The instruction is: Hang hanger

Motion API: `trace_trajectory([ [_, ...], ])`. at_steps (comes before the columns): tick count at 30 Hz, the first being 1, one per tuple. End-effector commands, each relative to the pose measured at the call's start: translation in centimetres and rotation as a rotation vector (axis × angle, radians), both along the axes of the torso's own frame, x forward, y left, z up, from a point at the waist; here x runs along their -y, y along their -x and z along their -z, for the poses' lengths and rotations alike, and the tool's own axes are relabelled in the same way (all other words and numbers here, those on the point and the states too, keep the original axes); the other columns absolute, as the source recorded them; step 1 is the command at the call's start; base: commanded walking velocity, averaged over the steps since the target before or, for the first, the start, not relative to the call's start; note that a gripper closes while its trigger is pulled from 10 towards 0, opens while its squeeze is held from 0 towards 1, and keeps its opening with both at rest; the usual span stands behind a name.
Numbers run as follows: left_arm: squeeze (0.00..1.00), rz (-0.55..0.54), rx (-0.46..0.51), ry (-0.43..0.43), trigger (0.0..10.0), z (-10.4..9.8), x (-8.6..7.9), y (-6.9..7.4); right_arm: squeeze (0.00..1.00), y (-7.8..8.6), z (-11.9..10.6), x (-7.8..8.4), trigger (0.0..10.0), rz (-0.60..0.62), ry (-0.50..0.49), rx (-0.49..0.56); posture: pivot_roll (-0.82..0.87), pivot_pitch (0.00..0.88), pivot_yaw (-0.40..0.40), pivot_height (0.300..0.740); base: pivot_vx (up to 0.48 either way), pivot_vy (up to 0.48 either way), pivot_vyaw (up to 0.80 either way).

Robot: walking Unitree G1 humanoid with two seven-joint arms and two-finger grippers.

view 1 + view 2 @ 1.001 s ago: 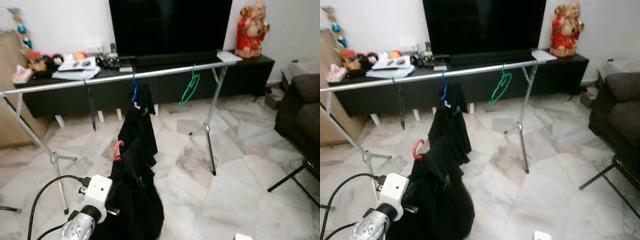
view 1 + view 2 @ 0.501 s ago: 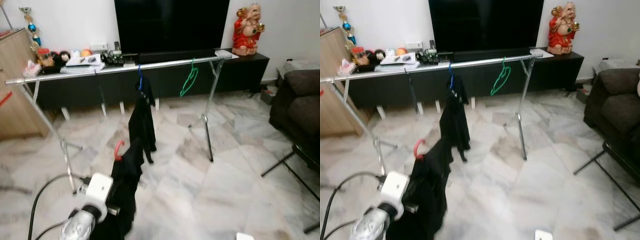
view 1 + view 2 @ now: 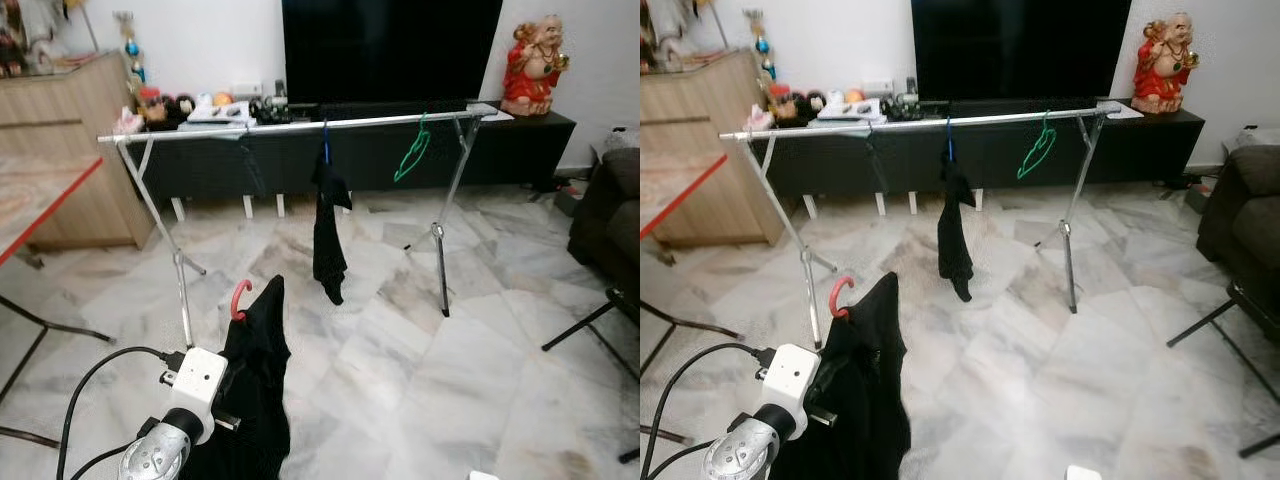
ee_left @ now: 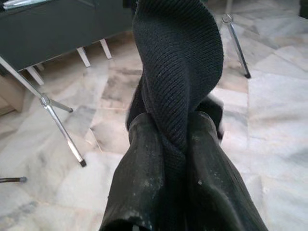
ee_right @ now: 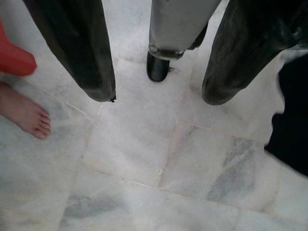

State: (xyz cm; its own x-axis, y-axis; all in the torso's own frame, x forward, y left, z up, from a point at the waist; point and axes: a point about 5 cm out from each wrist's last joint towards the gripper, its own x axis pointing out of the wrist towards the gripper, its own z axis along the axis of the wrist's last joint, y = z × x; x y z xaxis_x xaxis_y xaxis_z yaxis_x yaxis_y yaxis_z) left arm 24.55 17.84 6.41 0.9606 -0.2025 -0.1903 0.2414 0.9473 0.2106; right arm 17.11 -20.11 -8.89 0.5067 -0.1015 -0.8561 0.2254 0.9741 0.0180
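Your left gripper [image 4: 175, 144] has both black fingers [image 4: 139, 178] squeezed on a fold of the black garment [image 3: 255, 390], held low out front. That garment hangs on the red hanger [image 3: 237, 298], whose hook pokes up at the top, well short of the silver rack rail [image 3: 290, 126]. Your right gripper [image 5: 159, 94] hangs spread apart over the marble floor [image 5: 144, 159], touching nothing, with a person's bare foot [image 5: 24, 113] nearby.

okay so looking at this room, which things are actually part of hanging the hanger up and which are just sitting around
Part of the job:
left gripper, shut on the black garment
red hanger inside that garment
clothes rail

Just there:
green hanger
dark garment on the rail
television
red figurine
sofa
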Motion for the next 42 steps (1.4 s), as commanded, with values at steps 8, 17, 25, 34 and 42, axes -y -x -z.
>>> trace_trajectory([
  [8,0.0,0.038,0.053,0.009,10.0,-1.3,0.9,-0.7,0.0,-0.8,-0.5,0.3,10.0,0.013,0.027,0.068,0.04,0.0,-0.004,0.74,0.0,0.0,0.0],
  [17,0.0,0.186,0.045,-0.005,10.0,-2.3,2.8,-1.9,0.0,-3.3,-2.6,1.3,10.0,-0.046,0.114,0.291,0.01,0.0,-0.01,0.74,0.0,0.0,0.0],
  [25,0.0,0.274,0.06,-0.015,10.0,-3.1,4.3,-2.7,0.0,-10.2,-9.0,3.8,10.0,-0.155,0.177,0.616,0.0,0.0,-0.005,0.74,0.0,0.0,0.0],
  [34,0.0,0.406,0.074,0.0,10.0,-4.4,6.2,-3.4,0.0,-13.2,-13.8,-0.3,10.0,-0.569,0.046,0.875,-0.01,0.0,-0.006,0.74,0.0,0.0,0.0],
  [42,0.0,0.612,0.075,0.021,10.0,-5.8,8.9,-3.6,0.0,-11.9,-16.2,-5.0,10.0,-1.016,-0.024,0.931,-0.02,0.0,-0.009,0.74,0.0,0.0,0.0],
])
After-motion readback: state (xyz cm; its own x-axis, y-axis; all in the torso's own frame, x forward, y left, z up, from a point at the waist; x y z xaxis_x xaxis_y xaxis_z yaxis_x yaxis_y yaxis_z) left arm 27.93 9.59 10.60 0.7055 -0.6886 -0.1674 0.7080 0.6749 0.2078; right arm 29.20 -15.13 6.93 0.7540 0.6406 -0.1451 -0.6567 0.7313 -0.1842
